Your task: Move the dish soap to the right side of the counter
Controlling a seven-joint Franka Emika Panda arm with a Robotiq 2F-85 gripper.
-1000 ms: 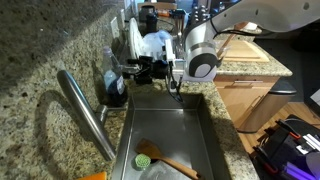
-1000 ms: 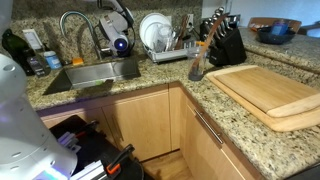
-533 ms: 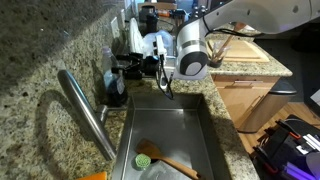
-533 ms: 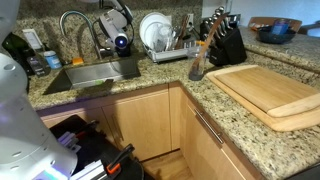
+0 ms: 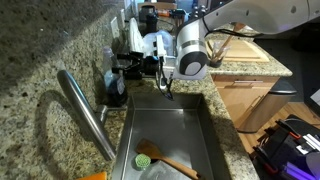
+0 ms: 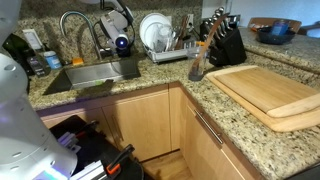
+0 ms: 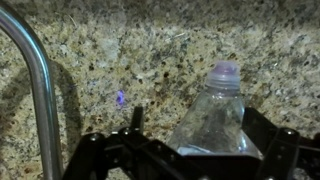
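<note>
The dish soap is a small clear bottle with dark blue liquid. It stands on the granite counter behind the steel sink, against the backsplash. In the wrist view the bottle and its pale narrow top are in the space between my fingers. My gripper is open, with one finger on each side of the bottle; a gap shows beside the left finger. In an exterior view the wrist hides the bottle.
The curved faucet rises next to the bottle and also shows in the wrist view. A green-headed scrub brush lies in the sink. A dish rack with plates, a knife block and a wooden cutting board stand further along.
My arm has moved toward the backsplash, bringing the open fingers around the bottle. It has barely moved in the last half second. The bottle has not moved.
</note>
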